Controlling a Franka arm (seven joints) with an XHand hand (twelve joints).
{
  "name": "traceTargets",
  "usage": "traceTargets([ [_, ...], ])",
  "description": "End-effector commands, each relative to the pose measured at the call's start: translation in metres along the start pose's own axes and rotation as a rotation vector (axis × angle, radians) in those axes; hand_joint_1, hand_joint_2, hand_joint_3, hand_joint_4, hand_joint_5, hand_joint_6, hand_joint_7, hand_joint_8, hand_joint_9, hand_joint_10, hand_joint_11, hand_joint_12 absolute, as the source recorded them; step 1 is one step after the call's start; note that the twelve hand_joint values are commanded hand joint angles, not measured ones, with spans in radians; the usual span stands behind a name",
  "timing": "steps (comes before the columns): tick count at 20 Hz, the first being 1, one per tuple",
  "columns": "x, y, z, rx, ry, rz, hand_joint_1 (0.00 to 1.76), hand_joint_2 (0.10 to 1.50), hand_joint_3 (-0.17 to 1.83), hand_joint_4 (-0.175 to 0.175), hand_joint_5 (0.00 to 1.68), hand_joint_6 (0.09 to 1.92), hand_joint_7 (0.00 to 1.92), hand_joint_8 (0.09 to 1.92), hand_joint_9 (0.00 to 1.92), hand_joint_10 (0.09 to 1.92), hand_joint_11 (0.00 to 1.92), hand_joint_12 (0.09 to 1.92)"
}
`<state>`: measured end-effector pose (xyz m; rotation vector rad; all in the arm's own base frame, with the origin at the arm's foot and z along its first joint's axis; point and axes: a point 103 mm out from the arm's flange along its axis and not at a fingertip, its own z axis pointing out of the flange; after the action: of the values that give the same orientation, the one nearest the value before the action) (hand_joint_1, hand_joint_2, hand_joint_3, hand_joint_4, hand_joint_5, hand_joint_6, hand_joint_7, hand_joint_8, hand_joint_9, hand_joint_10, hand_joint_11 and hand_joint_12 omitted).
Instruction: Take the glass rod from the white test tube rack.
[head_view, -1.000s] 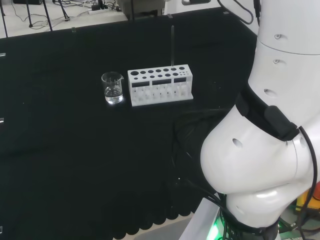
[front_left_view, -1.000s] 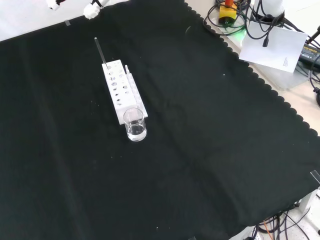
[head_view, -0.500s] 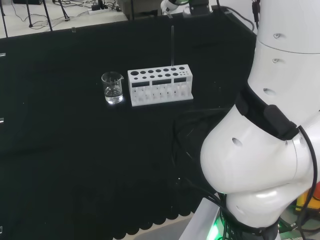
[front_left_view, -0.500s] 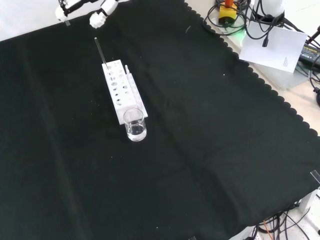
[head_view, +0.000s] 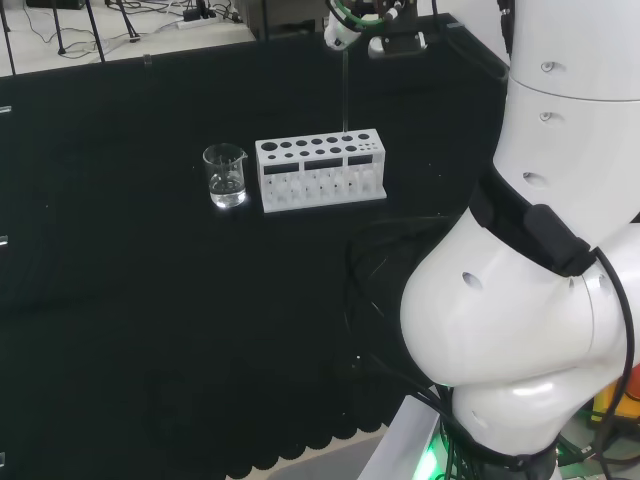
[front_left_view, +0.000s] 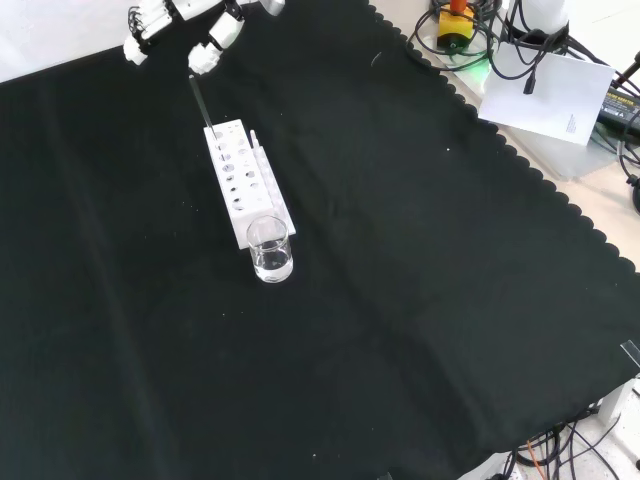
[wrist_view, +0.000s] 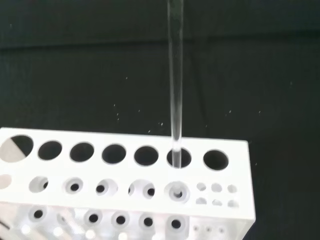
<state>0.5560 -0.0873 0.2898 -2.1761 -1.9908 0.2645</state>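
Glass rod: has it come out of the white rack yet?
No, in the wrist view the glass rod stands upright with its lower end inside a hole of the white rack.

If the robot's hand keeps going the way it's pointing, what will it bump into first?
Most likely the glass rod. The hand hangs at the rod's top end with its fingers spread, not touching it. The rod stands upright in the white test tube rack. Depth is hard to judge.

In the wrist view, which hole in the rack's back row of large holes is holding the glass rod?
The second hole from the rack's end with the small holes. The glass rod stands upright in it; the other large holes in that row look empty.
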Motion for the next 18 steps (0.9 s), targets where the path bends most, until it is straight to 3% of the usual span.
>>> traceTargets([
  [1,0.008,-0.003,0.019,0.018,0.003,-0.022,0.52,1.33,-0.17,-0.175,0.11,0.09,0.03,0.93,0.08,0.97,0.0,1.29],
  [12,-0.006,0.005,0.038,0.027,0.015,-0.012,0.5,1.34,-0.17,-0.175,0.16,0.09,0.24,1.0,0.33,0.99,0.12,1.43],
  [18,-0.005,0.006,0.041,-0.001,-0.021,-0.02,0.54,1.36,-0.17,-0.175,0.25,0.09,0.5,1.02,0.7,1.0,0.52,1.35],
])
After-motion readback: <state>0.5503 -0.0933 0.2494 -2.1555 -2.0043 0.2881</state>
